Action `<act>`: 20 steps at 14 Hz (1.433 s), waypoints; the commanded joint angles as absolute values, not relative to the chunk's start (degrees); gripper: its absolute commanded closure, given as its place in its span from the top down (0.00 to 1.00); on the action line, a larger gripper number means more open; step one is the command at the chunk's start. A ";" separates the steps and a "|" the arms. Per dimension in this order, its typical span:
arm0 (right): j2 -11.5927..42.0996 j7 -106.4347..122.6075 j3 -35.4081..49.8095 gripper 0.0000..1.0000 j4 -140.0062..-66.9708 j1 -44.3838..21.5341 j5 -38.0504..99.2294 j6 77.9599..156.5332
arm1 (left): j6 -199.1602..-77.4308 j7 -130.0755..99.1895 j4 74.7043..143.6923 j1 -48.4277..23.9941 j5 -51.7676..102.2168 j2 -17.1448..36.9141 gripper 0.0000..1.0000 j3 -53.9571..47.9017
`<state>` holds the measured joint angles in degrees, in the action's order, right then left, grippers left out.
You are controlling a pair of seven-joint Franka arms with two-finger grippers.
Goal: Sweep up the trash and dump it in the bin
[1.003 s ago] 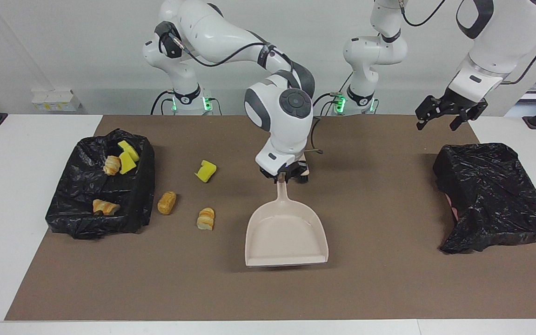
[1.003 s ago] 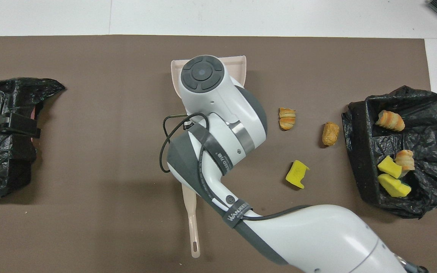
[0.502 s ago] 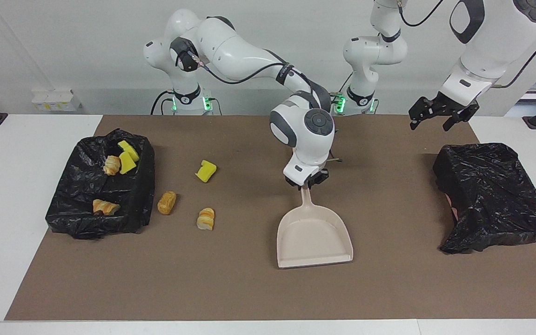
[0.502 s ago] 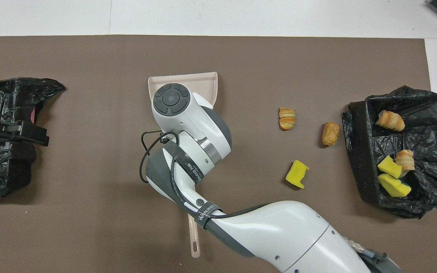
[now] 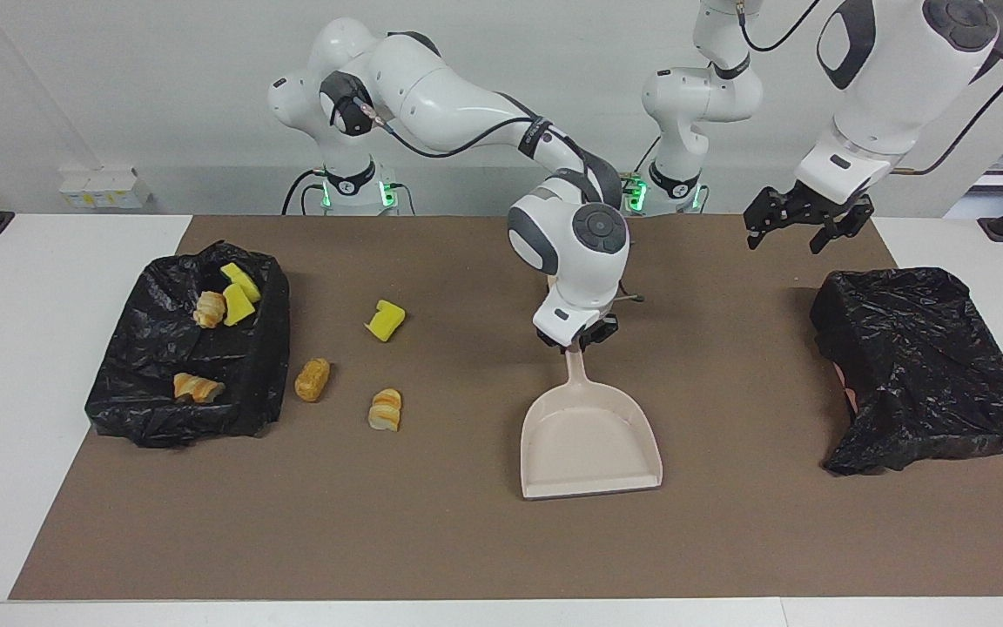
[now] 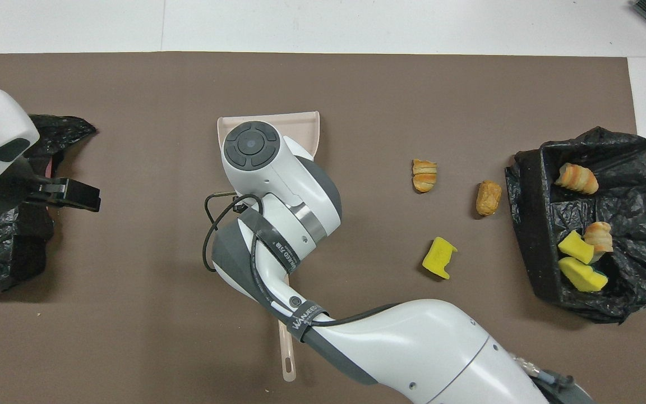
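Note:
Three bits of trash lie loose on the brown mat: a yellow wedge (image 5: 386, 320) (image 6: 439, 257) and two bread chunks (image 5: 312, 380) (image 5: 386, 410) (image 6: 488, 197) (image 6: 424, 175). Beside them, at the right arm's end, the bin (image 5: 253, 383) (image 6: 530, 235) lined with a black bag holds several more bits. The beige dustpan (image 5: 589, 440) (image 6: 307, 119) rests mid-mat, its mouth away from the robots. My right gripper (image 5: 573, 344) is shut on the tip of its handle. My left gripper (image 5: 782, 239) (image 6: 84, 193) hangs open and empty over the mat.
A crumpled black bag (image 5: 919, 366) (image 6: 3, 247) sits at the left arm's end, next to the left gripper. A beige handle (image 6: 286, 359) pokes out from under the right arm, nearer to the robots than the dustpan. White table (image 5: 31, 392) borders the mat.
The right arm carried the dustpan down and away from the loose trash toward the left arm's end, then nearly stopped. The left gripper moved away from the black bag toward the middle.

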<state>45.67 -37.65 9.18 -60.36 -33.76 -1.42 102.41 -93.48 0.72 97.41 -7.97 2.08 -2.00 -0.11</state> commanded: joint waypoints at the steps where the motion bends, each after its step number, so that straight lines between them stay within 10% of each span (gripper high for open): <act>1: 41.15 -38.76 9.49 0.54 -64.23 -33.40 0.00 100.90 | -97.99 0.44 99.84 -10.45 2.72 -1.85 1.00 0.70; 11: 22.87 -44.56 15.29 0.97 -92.43 -33.84 2.36 104.84 | -113.36 -7.88 99.41 -18.27 3.78 7.10 1.00 0.62; 20: 9.32 -44.47 15.56 0.80 -117.77 -40.69 8.61 118.48 | -126.82 -20.74 101.76 -30.06 1.76 18.28 1.00 0.70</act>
